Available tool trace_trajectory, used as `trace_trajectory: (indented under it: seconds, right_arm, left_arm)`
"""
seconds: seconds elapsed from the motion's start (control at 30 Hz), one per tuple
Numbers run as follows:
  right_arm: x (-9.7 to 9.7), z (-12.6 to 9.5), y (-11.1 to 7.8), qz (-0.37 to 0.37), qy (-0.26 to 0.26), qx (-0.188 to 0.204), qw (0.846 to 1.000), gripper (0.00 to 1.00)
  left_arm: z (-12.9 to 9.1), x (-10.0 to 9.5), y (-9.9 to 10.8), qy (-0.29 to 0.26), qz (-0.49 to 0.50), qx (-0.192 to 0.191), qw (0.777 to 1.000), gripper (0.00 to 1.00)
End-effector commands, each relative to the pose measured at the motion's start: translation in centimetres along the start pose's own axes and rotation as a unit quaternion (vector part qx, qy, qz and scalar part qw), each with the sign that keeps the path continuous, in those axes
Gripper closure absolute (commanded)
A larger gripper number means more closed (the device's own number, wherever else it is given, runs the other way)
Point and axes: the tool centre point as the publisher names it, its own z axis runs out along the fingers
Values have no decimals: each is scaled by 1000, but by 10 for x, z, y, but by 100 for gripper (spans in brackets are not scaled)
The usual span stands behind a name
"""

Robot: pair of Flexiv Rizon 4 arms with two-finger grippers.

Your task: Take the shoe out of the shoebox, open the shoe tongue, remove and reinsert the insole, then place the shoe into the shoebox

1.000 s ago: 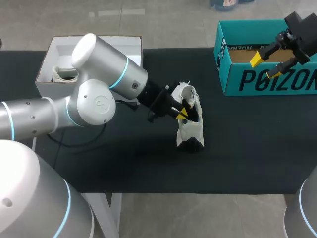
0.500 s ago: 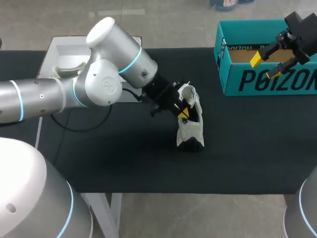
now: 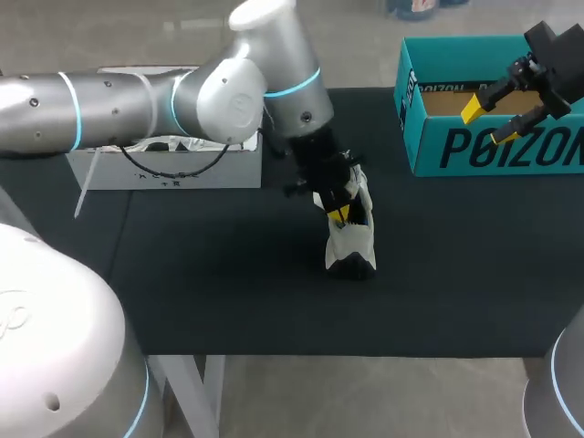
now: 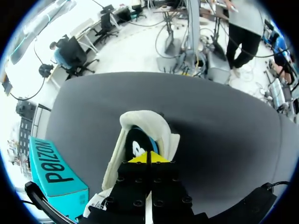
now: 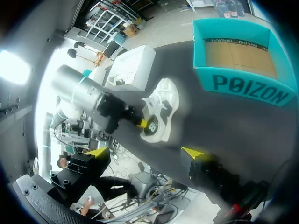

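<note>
A white shoe [image 3: 349,239] stands on the black table mat, heel towards the front edge. My left gripper [image 3: 339,212] is shut, its yellow tips pressed together in the shoe's opening. In the left wrist view the left gripper [image 4: 148,157] rests at the near edge of the black insole [image 4: 139,143] inside the white shoe [image 4: 140,120]; I cannot tell whether anything is pinched. The teal shoebox [image 3: 493,151] sits open at the back right. My right gripper [image 3: 497,114] hangs open over its front wall, holding nothing. The right wrist view shows the shoe [image 5: 161,107] and the shoebox [image 5: 238,84] ahead.
A white box [image 3: 164,164] with pale things inside stands at the back left, partly behind my left arm [image 3: 210,91]. A black cable [image 3: 173,169] hangs across its front. Bare mat lies in front of the shoe and between the shoe and the shoebox.
My left arm's elbow has swung up and to the right, uncovering the white box, while its shut gripper stays at the shoe's opening. Shoe and right arm have not moved.
</note>
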Motion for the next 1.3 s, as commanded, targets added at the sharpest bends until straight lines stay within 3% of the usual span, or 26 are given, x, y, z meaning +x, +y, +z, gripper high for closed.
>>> trace_trajectory:
  seconds: [0.03,0.33,0.47,0.6,0.8,0.83,1.03,1.2,1.3]
  right_arm:
    - [0,0,1,0,-1,1,1000,0]
    - [0,0,1,0,-1,1,1000,0]
    - [0,0,1,0,-1,1,1000,0]
    - [0,0,1,0,-1,1,1000,0]
    - [0,0,1,0,-1,1,1000,0]
    - [0,0,1,0,-1,1,1000,0]
    - [0,0,1,0,-1,1,1000,0]
    - [0,0,1,0,-1,1,1000,0]
    - [0,0,1,0,-1,1,1000,0]
  left_arm:
    - [8,-4,2,76,0,-2,997,100]
    - [25,3,2,70,-11,19,997,100]
    - [38,5,2,74,-6,10,997,100]
    - [50,7,4,82,6,-19,996,100]
    - [61,8,8,64,36,-92,993,100]
    - [61,9,7,64,34,-87,994,100]
    - [41,6,14,26,46,-138,989,100]
    - [17,2,23,16,38,-174,984,100]
    - [13,0,26,14,42,-188,981,100]
